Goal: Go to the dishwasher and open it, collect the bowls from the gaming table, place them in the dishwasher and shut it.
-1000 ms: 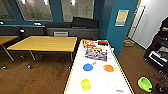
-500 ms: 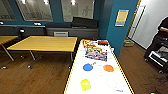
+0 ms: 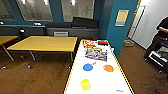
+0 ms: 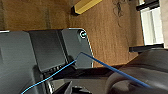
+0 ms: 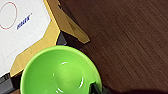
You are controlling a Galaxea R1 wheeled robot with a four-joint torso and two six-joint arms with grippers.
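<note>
The green bowl [image 5: 60, 71] sits big in the right wrist view, past the yellow corner of the gaming table [image 5: 53, 32] and over the wood floor [image 5: 130, 37], and a dark finger [image 5: 96, 88] seems to pinch its rim, so the right gripper looks closed on it. That thin pinch is the worry: a bump or tilt could make the bowl slip and drop to the floor. The blue bowl [image 3: 87, 67], orange bowl [image 3: 108, 68] and yellow bowl [image 3: 85, 84] wait on the table's white top, and nobody can tell if the left gripper is open or closed.
</note>
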